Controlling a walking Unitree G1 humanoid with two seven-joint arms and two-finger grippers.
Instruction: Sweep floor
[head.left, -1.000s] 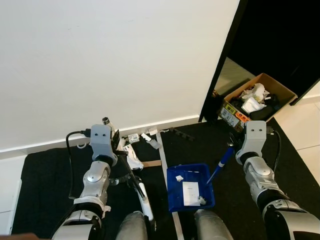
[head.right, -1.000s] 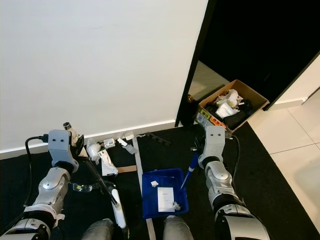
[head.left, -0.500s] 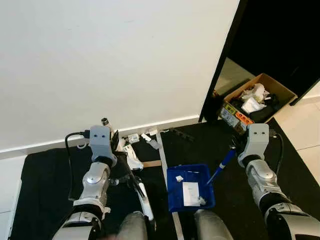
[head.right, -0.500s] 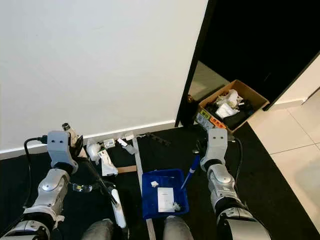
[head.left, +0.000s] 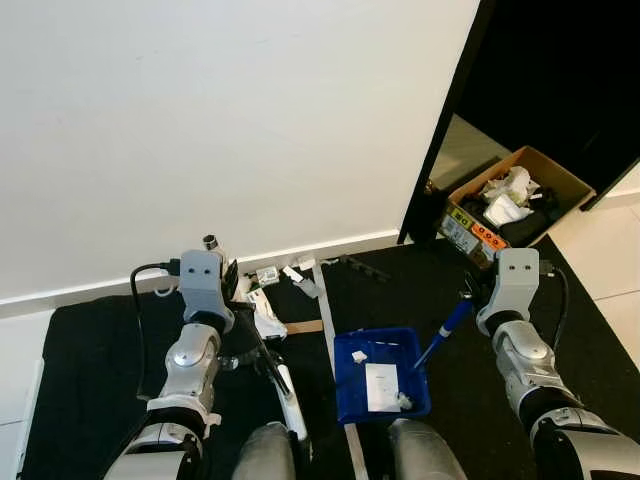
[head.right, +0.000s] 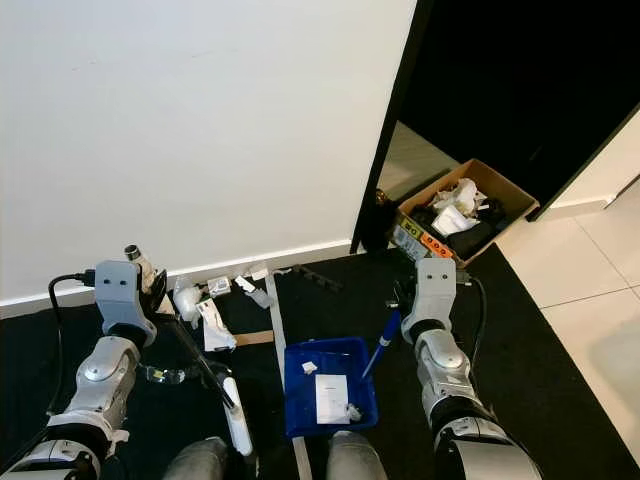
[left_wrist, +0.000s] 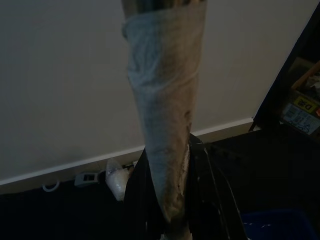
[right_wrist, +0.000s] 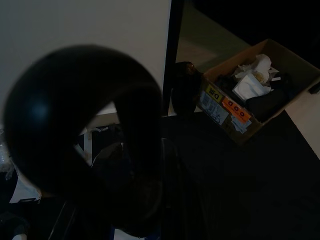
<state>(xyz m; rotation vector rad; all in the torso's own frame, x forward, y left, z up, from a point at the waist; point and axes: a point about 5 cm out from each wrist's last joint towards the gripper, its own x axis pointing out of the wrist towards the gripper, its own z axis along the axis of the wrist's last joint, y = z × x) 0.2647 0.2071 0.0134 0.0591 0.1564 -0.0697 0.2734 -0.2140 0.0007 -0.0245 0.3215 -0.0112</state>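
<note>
My left gripper (head.left: 233, 287) is shut on the broom handle (left_wrist: 165, 125), which is wrapped in pale tape. The broom runs down to its white head (head.left: 291, 408) on the black mat by my feet. Just right of it the blue dustpan (head.left: 346, 392) sits on the mat with paper scraps (head.left: 381, 386) inside. My right gripper (head.left: 467, 293) is shut on the dustpan's blue handle (head.left: 441, 335), whose black end ring (right_wrist: 75, 140) looms close in the right wrist view. White wrappers and litter (head.left: 266, 305) lie against the baseboard ahead of the broom.
A white wall (head.left: 220, 120) stands ahead, with a dark doorway (head.left: 560, 80) to the right. An open cardboard box (head.left: 515, 195) of rubbish sits in the doorway. A pale tape strip (head.left: 325, 300) crosses the black mat, and light tiles (head.left: 605, 250) lie at far right.
</note>
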